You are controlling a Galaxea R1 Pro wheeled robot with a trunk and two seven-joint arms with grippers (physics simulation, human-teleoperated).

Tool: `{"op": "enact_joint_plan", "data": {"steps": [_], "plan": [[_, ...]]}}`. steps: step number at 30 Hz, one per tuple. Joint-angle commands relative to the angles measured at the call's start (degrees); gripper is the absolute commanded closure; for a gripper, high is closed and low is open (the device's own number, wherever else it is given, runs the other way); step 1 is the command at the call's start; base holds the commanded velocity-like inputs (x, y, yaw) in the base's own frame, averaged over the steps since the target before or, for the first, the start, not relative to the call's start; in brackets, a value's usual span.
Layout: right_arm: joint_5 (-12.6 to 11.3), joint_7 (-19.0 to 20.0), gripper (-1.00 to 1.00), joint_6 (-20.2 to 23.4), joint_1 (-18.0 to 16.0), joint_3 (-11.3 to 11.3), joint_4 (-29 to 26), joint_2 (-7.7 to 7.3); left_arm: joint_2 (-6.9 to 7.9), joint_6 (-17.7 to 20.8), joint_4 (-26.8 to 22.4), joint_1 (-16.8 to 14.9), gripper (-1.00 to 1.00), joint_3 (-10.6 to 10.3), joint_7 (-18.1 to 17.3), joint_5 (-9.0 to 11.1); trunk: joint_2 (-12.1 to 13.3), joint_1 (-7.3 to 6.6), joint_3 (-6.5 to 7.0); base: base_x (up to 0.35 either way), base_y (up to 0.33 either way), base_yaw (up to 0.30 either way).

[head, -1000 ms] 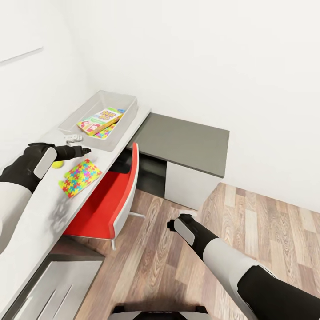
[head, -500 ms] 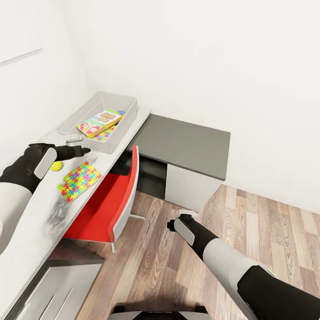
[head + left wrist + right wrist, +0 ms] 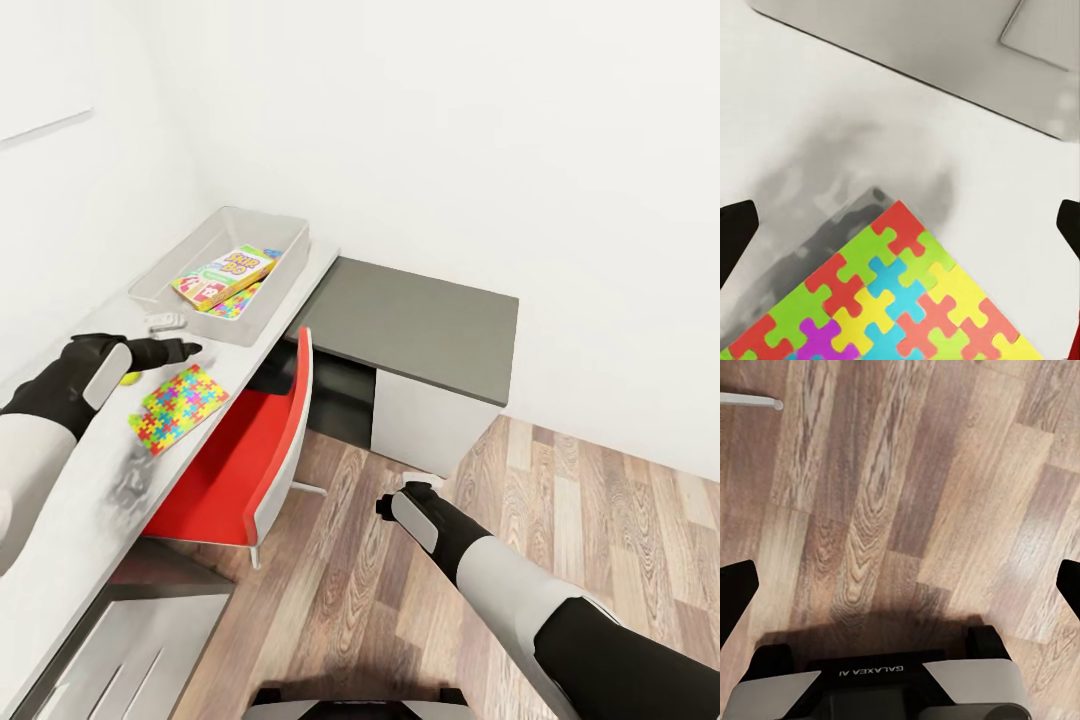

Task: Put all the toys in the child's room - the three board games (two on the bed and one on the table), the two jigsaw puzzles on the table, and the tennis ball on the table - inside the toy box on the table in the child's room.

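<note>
Since a second ago, the left gripper (image 3: 190,348) has been lowered, spread wide and empty, over the jigsaw puzzle (image 3: 178,406), a thin multicoloured square lying flat on the table (image 3: 70,520); the right gripper (image 3: 385,503) is also held spread

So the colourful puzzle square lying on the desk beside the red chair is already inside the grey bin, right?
Not quite. That jigsaw puzzle lies on the table beside the red chair, outside the toy box. The head view shows it short of the bin, which already holds a SKIP-BO board game.
</note>
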Motion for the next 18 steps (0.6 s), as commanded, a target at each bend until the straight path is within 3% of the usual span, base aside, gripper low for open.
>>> {"op": "enact_joint_plan", "data": {"steps": [1, 8, 18], "plan": [[-0.3, -0.4, -1.0, 0.2, -0.1, 0.3, 0.0, 0.0, 0.02, 0.0, 0.5, 0.0, -1.0, -0.2, -0.1, -0.7, -0.1, 0.03, -0.08, 0.0, 0.0, 0.0], [-0.3, -0.4, -1.0, 0.2, -0.1, 0.3, 0.0, 0.0, -0.13, -0.3, 1.7, 0.0, -1.0, -0.1, 0.0, -2.6, -0.1, 0.03, -0.08, 0.0, 0.0, 0.0], [-0.3, -0.4, -1.0, 0.2, -0.1, 0.3, 0.0, 0.0, -0.18, -0.4, 2.5, 0.0, -1.0, -0.1, 0.0, -3.0, -0.1, 0.03, -0.08, 0.0, 0.0, 0.0]]}}
